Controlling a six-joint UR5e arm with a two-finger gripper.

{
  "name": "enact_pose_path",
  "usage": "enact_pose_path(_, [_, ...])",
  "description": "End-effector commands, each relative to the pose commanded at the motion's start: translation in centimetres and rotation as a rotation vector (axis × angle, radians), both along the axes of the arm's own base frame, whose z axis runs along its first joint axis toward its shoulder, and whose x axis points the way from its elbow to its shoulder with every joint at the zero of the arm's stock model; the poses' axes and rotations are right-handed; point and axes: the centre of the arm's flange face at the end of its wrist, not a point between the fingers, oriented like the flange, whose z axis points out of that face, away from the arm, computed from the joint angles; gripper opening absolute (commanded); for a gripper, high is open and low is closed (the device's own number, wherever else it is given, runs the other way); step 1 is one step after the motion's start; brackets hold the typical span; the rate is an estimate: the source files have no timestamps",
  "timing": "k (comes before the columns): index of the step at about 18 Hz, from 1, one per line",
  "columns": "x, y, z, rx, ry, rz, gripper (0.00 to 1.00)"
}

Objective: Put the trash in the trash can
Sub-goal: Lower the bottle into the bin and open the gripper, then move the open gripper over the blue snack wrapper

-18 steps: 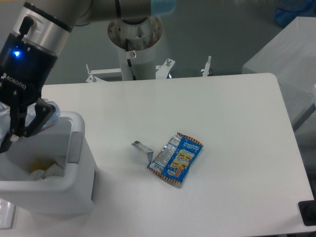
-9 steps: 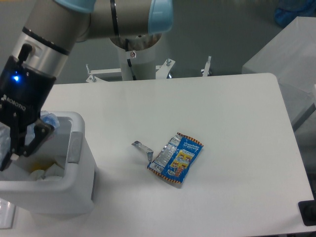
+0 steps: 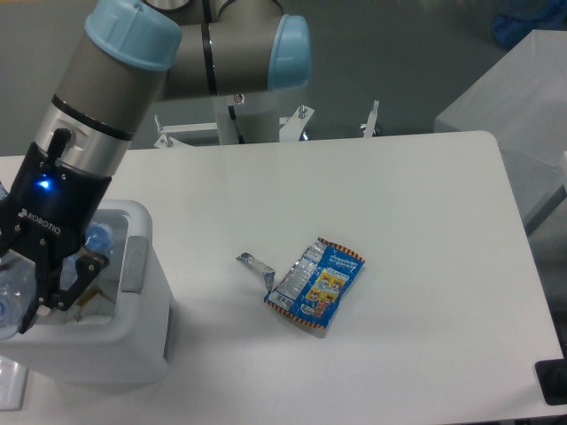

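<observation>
Looking from the left edge across, the gripper is still above the mouth of the trash can, its dark fingers spread apart with the crushed clear bottle showing beside and between them. I cannot tell whether the pads are pressing on the plastic or have let it go; the fingers look parted, and the bottle seems to be still up at them, above the bin's rim, its blue cap end toward the far rim. So that piece of trash is, by my reckoning, not yet delivered.

What matters for the coming move lies to the right, out on the white table. The small silver foil scrap is nearer the bin, and the blue snack wrapper is just beyond it, the two touching or nearly so at the wrapper's silver end. From the fingers, both lie off to the right and a little toward the back of the table, well apart from the can. The wrapper lies flat, its long axis running diagonally from near-left to far-right, so I would guess the fingers must close across its narrow width.
</observation>
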Motion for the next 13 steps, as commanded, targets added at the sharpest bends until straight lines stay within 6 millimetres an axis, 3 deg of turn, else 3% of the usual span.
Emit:
enact_pose_path(3, [0.0,-0.2,-0.1,-0.003,-0.002,0.001,0.97])
enact_pose_path(7, [-0.9,-0.5,-0.1,-0.004,-0.011,0.02,0.99])
enact_pose_path(10, [-4.5,-2.1,0.6,0.002,-0.017,0.088,1.0])
enact_pose_path(13, [-10.2,-5.4,1.0,-0.003,-0.049,0.21,1.0])
